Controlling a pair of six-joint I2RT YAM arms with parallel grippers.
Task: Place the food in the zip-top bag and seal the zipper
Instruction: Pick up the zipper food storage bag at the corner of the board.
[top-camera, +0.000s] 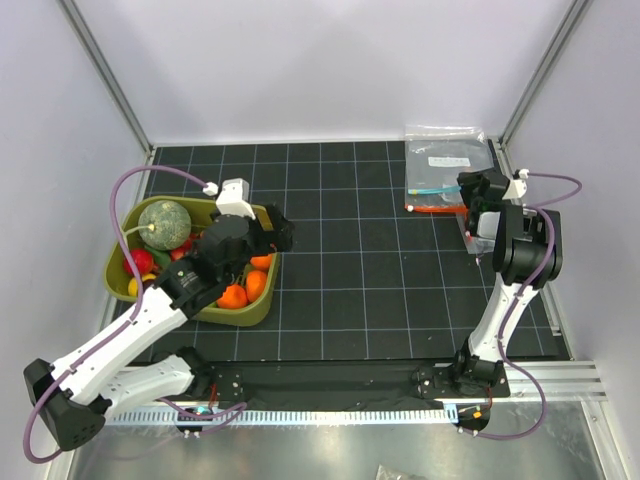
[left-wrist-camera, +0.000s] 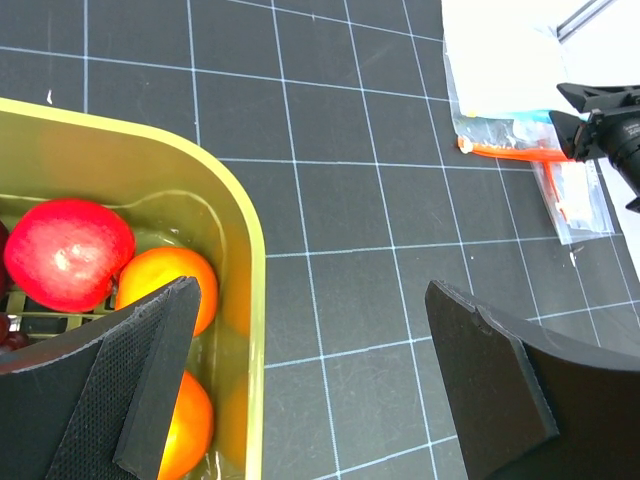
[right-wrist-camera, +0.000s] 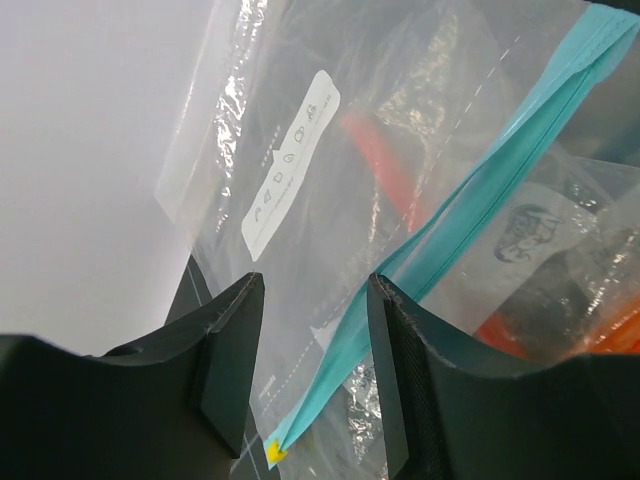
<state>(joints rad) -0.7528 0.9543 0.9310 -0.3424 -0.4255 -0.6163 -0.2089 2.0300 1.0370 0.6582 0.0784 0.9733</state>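
Observation:
The food lies in an olive-green tray (top-camera: 250, 312) at the left: a round red fruit (left-wrist-camera: 68, 253) and two orange ones (left-wrist-camera: 165, 285) (left-wrist-camera: 185, 425) against the tray's right wall. The grapes are not clearly visible. My left gripper (left-wrist-camera: 312, 330) is open and empty, straddling that wall with one finger over the oranges; in the top view it (top-camera: 266, 240) hangs over the tray's right end. The zip-top bag (right-wrist-camera: 330, 200) lies at the back right with its teal zipper (right-wrist-camera: 480, 190). My right gripper (right-wrist-camera: 310, 370) is open, with the zipper's end between its jaws, not clamped.
A big grey-green melon (top-camera: 165, 224) fills the tray's back left. Clear packets with a printed label (top-camera: 445, 160) and an orange-red zipper (top-camera: 436, 208) lie under and beside the bag, close to the right wall post (top-camera: 520, 110). Black gridded mat (top-camera: 350, 260) lies between the arms.

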